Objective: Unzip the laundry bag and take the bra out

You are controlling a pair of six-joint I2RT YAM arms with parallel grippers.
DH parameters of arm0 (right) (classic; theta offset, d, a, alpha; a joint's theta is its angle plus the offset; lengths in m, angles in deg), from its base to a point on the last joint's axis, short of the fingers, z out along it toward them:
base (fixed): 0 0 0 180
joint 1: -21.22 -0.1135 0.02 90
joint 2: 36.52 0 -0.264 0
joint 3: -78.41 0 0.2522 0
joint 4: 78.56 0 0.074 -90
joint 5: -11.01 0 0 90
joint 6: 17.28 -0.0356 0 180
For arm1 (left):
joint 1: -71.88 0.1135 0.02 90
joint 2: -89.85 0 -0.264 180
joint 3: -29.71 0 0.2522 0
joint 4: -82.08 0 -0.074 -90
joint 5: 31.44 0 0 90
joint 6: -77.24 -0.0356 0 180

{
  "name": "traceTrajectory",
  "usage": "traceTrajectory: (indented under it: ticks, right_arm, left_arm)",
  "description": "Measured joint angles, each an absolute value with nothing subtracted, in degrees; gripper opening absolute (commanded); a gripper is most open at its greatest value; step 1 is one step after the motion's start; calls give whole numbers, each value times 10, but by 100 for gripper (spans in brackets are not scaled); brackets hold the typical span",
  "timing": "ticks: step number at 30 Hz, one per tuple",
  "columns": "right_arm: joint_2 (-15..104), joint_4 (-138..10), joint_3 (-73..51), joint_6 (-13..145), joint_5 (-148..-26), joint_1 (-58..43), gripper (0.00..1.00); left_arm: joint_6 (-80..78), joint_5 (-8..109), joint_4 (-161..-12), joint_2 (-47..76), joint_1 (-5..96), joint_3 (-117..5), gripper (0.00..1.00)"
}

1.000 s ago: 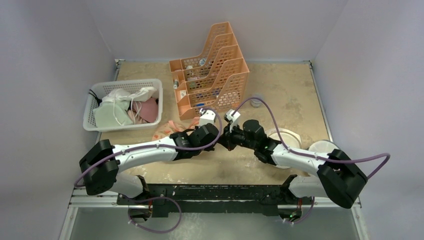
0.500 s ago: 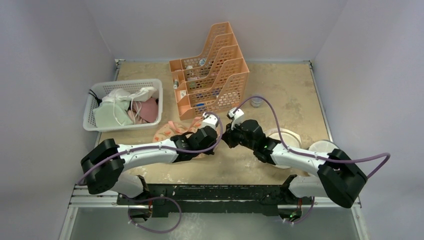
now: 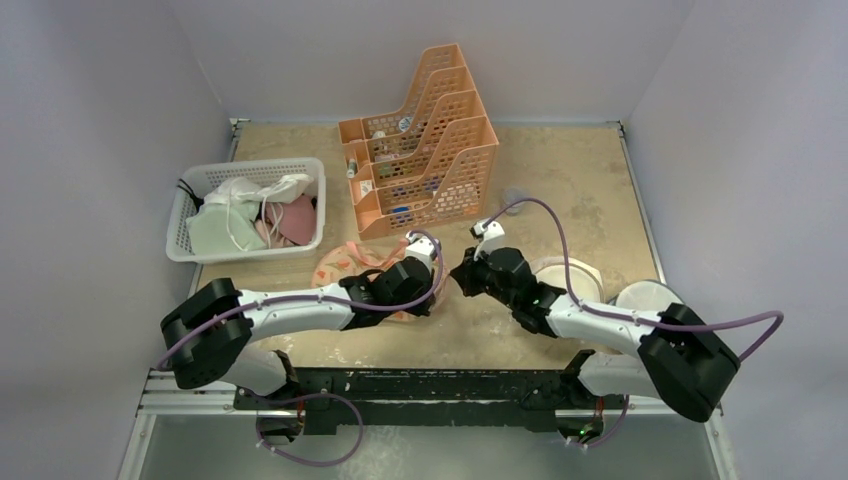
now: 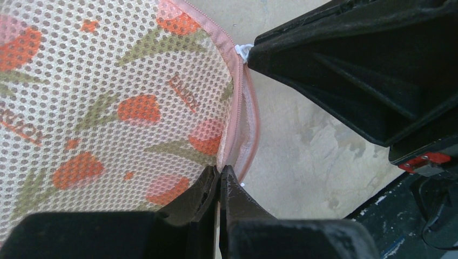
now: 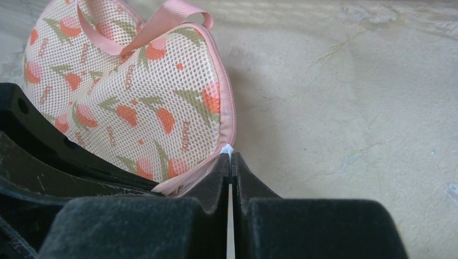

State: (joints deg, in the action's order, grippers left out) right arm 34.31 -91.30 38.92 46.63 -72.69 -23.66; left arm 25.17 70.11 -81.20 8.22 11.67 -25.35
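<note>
The laundry bag [image 3: 345,265], peach mesh with red-orange flowers and pink trim, lies at mid table, mostly under my left arm. It fills the left wrist view [image 4: 108,97] and shows in the right wrist view [image 5: 135,102]. My left gripper [image 3: 430,292] [image 4: 220,171] is shut on the bag's pink trim at its right end. My right gripper [image 3: 458,281] [image 5: 230,156] is shut on the white zip pull [image 5: 227,149], which also shows in the left wrist view [image 4: 243,51], a short way along the same edge. The bra is hidden.
An orange file rack [image 3: 425,150] stands behind the grippers. A white basket [image 3: 180,225] of white, pale-green and pink cloth is at the left. A round white mesh pouch [image 3: 572,272] and a white disc [image 3: 645,295] lie behind and partly under my right arm.
My left wrist has lowered toward the near edge. My right gripper has drawn to the right with the zip pull, away from my left gripper. The bag has shifted slightly right.
</note>
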Motion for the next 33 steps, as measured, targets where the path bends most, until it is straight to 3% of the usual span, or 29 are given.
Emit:
traceTrajectory:
  ticks: [7,14,20,26,33]
  right_arm:
    - [326,-916,398,471,-730,-235,0]
    - [406,-877,323,478,-770,-222,0]
    - [438,-869,289,481,-830,-215,0]
    - [442,-839,255,510,-854,-211,0]
    - [431,-819,258,524,-901,-211,0]
  left_arm:
    - [257,683,-823,92,118,-246,0]
    - [269,704,-804,91,118,-247,0]
    - [326,755,-764,131,117,-243,34]
    - [361,800,-727,173,117,-252,57]
    - [357,822,-707,110,117,-312,59]
